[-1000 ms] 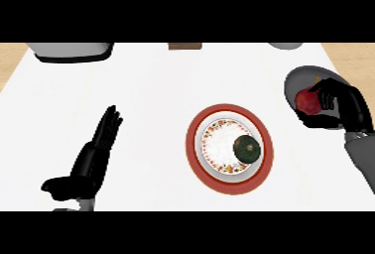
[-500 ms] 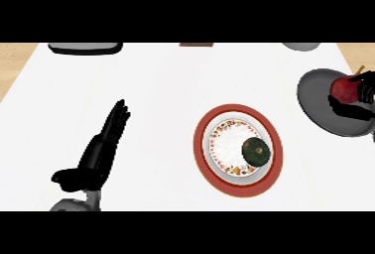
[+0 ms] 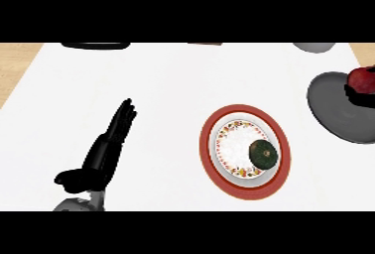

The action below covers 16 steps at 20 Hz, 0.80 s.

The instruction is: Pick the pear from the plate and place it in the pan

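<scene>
Looking down at the white counter [image 3: 168, 79], find the plate [image 3: 208, 149] with the red rim first. A round dark green thing [image 3: 264, 154] sits on the plate's right part. It is not what the task wants, so it makes sense that it lies there alone.

The grey pan [image 3: 333, 116] lies to the right of the plate and a bit higher up, near it but not touching. A red fruit, which I take to be the pear [image 3: 364, 77], is off the plate. It shows at the picture's edge, over the far side of the pan. I think it is there because it is about to be set down inside.

A bit of black just under the pear looks like the right hand [image 3: 354, 95]. Most of it is cut off, so I cannot tell if it is holding the pear or letting go.

The left hand [image 3: 110, 144] is well to the left of the plate. It is open and flat, resting there, likely to keep out of the way.
</scene>
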Motion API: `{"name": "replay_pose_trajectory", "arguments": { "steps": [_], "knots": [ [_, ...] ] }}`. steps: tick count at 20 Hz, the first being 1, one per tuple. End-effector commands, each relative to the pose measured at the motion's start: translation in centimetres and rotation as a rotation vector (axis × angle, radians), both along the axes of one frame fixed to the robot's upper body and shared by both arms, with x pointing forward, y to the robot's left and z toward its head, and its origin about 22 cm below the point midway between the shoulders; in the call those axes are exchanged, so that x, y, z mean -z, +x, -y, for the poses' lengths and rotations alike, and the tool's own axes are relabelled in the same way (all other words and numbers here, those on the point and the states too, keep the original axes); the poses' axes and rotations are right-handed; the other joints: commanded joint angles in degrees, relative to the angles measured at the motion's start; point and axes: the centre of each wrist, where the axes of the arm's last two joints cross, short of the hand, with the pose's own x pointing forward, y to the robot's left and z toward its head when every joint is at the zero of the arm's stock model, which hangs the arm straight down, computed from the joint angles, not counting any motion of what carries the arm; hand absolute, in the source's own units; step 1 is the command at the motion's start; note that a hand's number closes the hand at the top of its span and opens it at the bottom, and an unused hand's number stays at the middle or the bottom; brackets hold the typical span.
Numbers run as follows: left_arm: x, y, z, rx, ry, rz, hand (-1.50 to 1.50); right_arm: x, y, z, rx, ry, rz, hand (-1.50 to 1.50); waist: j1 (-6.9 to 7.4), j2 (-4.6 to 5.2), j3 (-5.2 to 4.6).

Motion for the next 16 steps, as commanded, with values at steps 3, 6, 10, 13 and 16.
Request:
{"name": "replay_pose_trajectory", "arguments": {
  "steps": [3,6,10,13,16],
  "knots": [
    [-1.0,0.5,1.3,0.063,0.002,0.028,0.0,1.8,-1.5,1.2,-0.028,-0.092,-0.415,-1.5,2.92,1.06,-0.03],
    [-0.9,0.7,1.4,0.041,-0.008,0.019,0.0,2.1,-0.4,-0.5,-0.155,0.052,-0.489,-1.5,2.54,1.02,0.17],
    [-0.2,1.0,1.8,0.056,-0.004,0.025,0.0,1.1,1.0,-1.7,-0.226,0.102,-0.45,-1.5,1.8,1.03,0.18],
    [0.2,0.7,1.5,0.021,0.0,0.018,0.0,2.2,0.5,-1.8,-0.245,0.171,-0.302,-1.5,1.06,0.85,0.27],
    [1.0,-0.1,0.2,0.015,-0.008,0.008,0.0,0.2,0.2,0.2,-0.27,0.273,-0.16,-1.5,0.4,0.45,0.2]
  ]
}}
